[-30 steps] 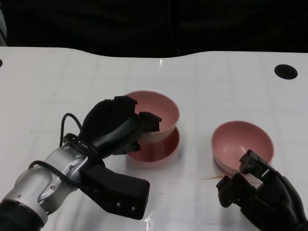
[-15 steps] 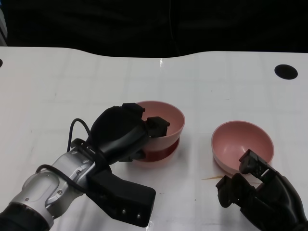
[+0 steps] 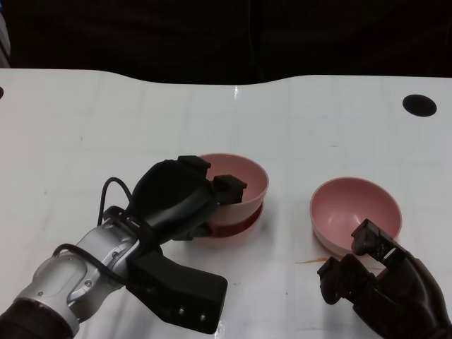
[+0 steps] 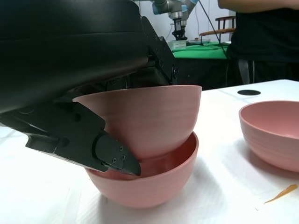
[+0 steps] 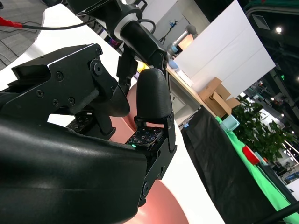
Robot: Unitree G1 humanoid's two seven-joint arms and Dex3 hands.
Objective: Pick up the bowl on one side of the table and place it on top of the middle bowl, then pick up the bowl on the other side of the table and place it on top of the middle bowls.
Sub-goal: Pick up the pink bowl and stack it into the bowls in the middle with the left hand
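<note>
White tabletop (image 3: 106,120) carries all items observed. At the left, the left hand (image 3: 176,198) grips the upper bowl (image 3: 244,180) by its near wall: two fingers hook over the rim into the bowl, one presses the outside. In the left wrist view, a fingertip (image 4: 114,156) lies between the upper bowl's (image 4: 145,116) outer wall and the inside of the middle bowl (image 4: 149,184). The upper bowl sits nested in the middle bowl (image 3: 240,229), tilted slightly, its rim not level with the lower rim. The middle bowl stands upright on the tabletop, near the centre.

To the right, well apart from the stack, the side bowl (image 3: 353,208) stands upright on the tabletop; it also appears at the edge of the left wrist view (image 4: 275,133). A thin orange sliver (image 3: 307,261) lies on the tabletop just beside its near left edge.

At the far right, the right hand (image 3: 374,279) holds nothing, fingers apart. One fingertip (image 3: 371,240) overlaps the side bowl's near rim; contact cannot be confirmed.
</note>
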